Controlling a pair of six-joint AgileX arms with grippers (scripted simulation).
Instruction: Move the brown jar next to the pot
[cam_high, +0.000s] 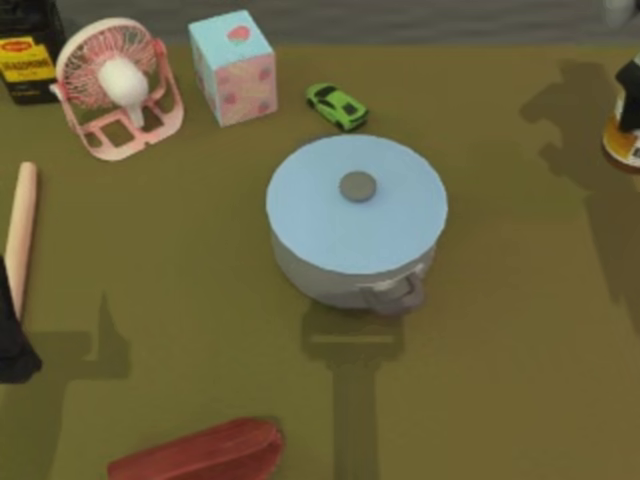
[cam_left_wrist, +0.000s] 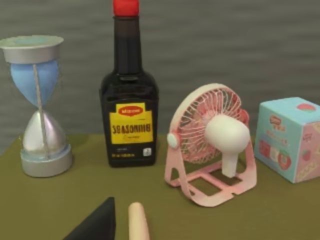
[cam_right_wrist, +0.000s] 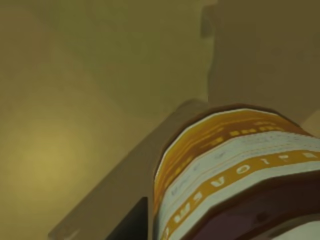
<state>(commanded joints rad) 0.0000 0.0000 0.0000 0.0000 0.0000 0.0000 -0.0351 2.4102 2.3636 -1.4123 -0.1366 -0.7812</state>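
The brown jar (cam_high: 624, 143) sits at the counter's (cam_high: 200, 300) edge, well to the right of the pot (cam_high: 356, 222), with the right claw (cam_high: 630, 95) on top of it; whether that claw pinches the jar I cannot tell. The left claw (cam_high: 12, 340) is parked well to the pot's left, beside a rolling pin (cam_high: 20, 228), and I cannot tell its state either.

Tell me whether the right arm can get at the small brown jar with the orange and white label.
Probably yes: the right gripper is already over the brown jar at the table's right edge, far from the grey pot. Nothing stands between them.
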